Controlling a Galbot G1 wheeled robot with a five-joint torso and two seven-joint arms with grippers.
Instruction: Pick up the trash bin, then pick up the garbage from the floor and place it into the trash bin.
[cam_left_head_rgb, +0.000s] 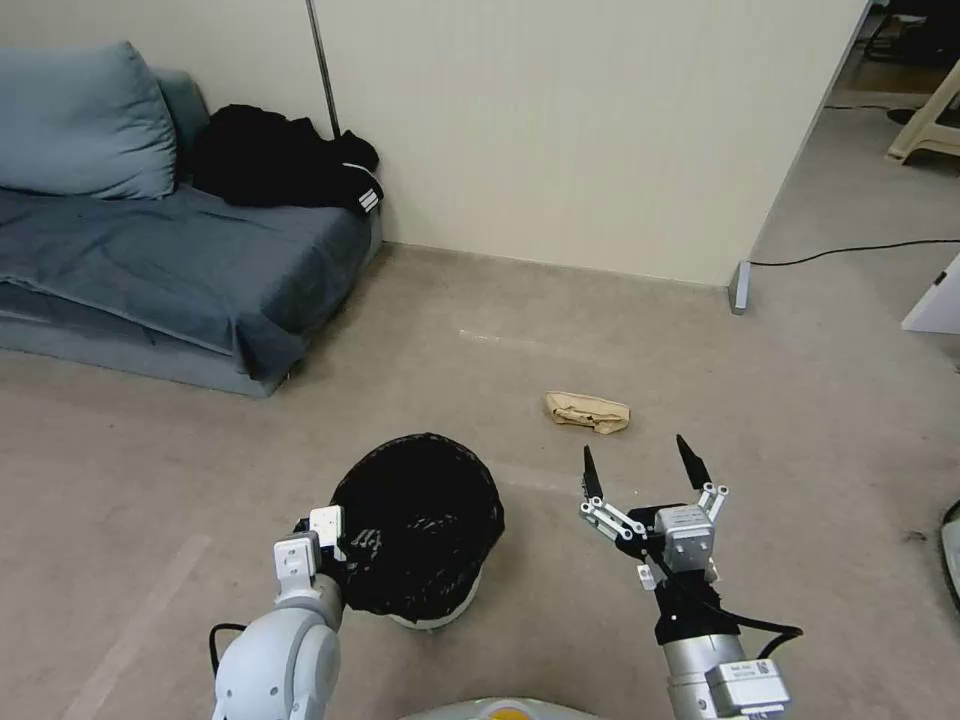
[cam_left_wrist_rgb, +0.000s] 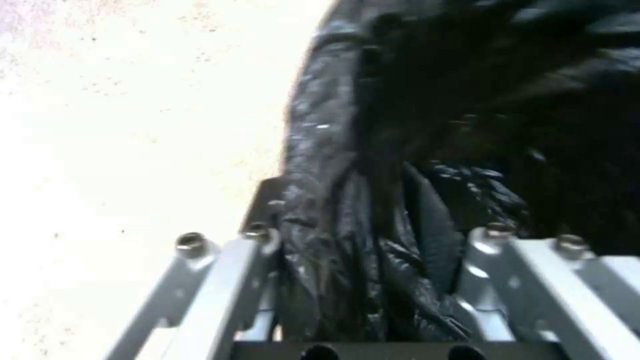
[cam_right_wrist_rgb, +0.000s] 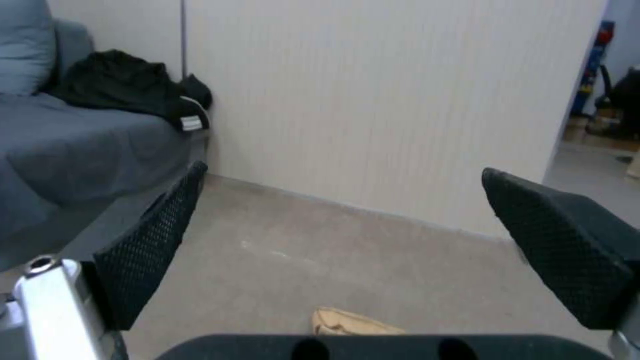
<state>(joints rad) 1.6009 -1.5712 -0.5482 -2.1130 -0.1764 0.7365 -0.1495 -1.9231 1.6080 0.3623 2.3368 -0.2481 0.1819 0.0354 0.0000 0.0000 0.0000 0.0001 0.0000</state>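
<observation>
Head view: you are over grey-beige carpet (cam_left_head_rgb: 480, 340), with a cream partition wall (cam_left_head_rgb: 560, 130) ahead and a blue sofa (cam_left_head_rgb: 170, 260) to the far left carrying a black garment (cam_left_head_rgb: 280, 160). Your left gripper (cam_left_head_rgb: 335, 545) is closing on the left rim of the trash bin (cam_left_head_rgb: 420, 520), which sits just beyond and to the right of it; the black liner covers the rim and a bit of white pail shows at the base. Your right gripper (cam_left_head_rgb: 640, 470) hangs spread wide, nothing between its fingers. The tan paper wad (cam_left_head_rgb: 587, 411) lies on the carpet just beyond it, slightly to its left, well apart from the bin.

Left wrist view: you see what the head view hides, the bunched black liner (cam_left_wrist_rgb: 360, 260) between the two metal fingers (cam_left_wrist_rgb: 220, 270) as they close.

Right wrist view: both black pads (cam_right_wrist_rgb: 153, 245) stand far apart, with the wad (cam_right_wrist_rgb: 350, 324) low between them and the wall behind.
</observation>
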